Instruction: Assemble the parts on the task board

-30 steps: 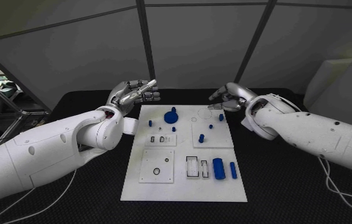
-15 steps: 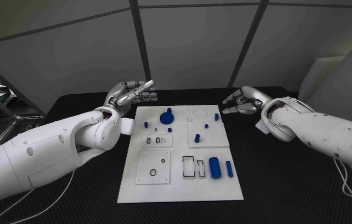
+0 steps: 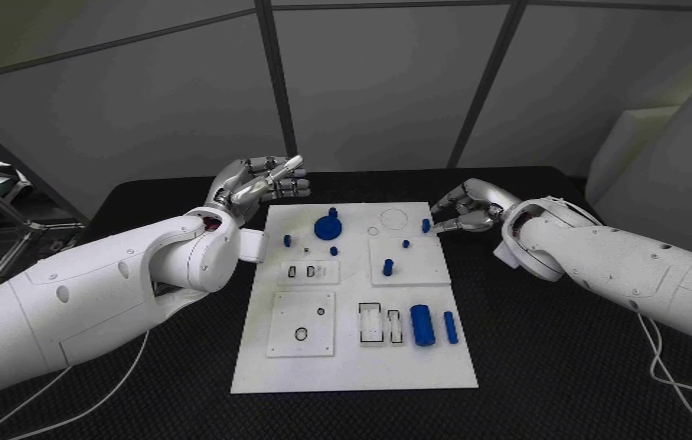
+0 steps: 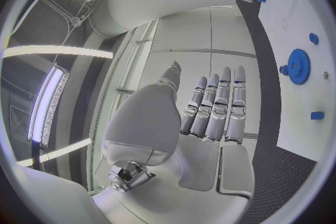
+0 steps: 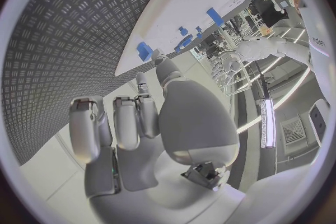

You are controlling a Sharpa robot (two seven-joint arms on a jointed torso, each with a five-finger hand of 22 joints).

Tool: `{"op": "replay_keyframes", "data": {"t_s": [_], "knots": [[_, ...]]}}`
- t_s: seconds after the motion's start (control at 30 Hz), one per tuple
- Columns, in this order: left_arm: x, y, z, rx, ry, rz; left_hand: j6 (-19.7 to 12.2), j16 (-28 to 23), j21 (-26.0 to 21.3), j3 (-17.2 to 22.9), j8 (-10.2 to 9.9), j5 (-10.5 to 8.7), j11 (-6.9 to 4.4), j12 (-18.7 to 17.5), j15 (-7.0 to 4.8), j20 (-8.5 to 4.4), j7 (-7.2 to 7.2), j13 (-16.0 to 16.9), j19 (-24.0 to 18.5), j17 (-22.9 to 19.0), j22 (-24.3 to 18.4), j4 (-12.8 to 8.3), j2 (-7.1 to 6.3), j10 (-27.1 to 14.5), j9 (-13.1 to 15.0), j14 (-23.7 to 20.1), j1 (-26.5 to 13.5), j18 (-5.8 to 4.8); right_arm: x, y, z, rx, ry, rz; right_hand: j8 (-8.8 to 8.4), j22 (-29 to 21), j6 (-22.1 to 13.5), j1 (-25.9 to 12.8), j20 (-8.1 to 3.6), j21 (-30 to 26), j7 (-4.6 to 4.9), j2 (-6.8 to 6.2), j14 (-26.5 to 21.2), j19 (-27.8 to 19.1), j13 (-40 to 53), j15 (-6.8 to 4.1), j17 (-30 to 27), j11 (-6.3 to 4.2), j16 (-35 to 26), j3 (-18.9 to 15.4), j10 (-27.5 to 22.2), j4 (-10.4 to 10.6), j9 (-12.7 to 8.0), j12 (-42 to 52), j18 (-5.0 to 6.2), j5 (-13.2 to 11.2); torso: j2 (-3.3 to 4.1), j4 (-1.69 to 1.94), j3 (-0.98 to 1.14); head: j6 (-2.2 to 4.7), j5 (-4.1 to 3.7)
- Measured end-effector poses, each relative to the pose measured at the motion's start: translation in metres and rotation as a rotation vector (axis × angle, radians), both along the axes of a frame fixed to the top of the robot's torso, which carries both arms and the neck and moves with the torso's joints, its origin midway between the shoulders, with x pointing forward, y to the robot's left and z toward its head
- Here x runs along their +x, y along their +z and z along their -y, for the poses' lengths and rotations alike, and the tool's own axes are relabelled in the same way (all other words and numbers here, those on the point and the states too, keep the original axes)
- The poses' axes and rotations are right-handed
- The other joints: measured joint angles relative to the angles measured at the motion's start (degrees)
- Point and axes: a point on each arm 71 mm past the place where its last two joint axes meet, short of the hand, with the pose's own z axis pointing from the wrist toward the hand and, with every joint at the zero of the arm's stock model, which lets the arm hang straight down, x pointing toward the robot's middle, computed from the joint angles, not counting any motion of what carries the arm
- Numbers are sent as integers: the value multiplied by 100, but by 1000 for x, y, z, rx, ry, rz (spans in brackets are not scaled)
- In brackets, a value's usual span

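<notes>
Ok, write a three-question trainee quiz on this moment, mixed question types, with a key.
1. True or false: the left robot hand holds a blue part.
2. Which robot hand is nearest the small blue peg at the task board's far right edge? A) left B) right
3. Fill in: the blue gear lies on the board's ____ end, seen from the robot.

Key: 1 false, it holds nothing, its fingers straight. 2 B. 3 far.
</notes>
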Motion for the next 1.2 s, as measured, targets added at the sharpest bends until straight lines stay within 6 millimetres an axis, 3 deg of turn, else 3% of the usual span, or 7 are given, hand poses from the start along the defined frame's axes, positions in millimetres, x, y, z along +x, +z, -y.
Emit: {"op": "replay_keyframes", "data": {"t_s": [0.47, 1.2], "knots": [[0, -1, 0, 0, -1, -1, 0, 1, 0, 0, 0, 0, 0, 0, 0, 0, 0, 0, 0, 0, 1, 0, 0, 0, 0, 0, 0, 0, 3, -7, -12, -26, 23, -15, 21, -1, 81, -5, 0, 0, -24, 184, 0, 0, 0, 0, -1, 0, 0, 34, 0, -34, 15, 5, 0, 160, -5, 0, -3, -37, 11], [1, -1, 1, -1, -2, -2, 0, 1, 0, 17, 0, 0, 0, 0, 0, 0, 0, 0, 0, 4, -5, -17, 0, 0, 0, 0, 0, 0, 8, -12, -17, -61, 12, -29, 21, -1, 166, -54, 0, 0, -19, 280, 0, 0, 0, 0, -1, 0, 22, 64, 0, -64, 13, 48, 0, 261, -10, -7, 4, -76, 7]]}}
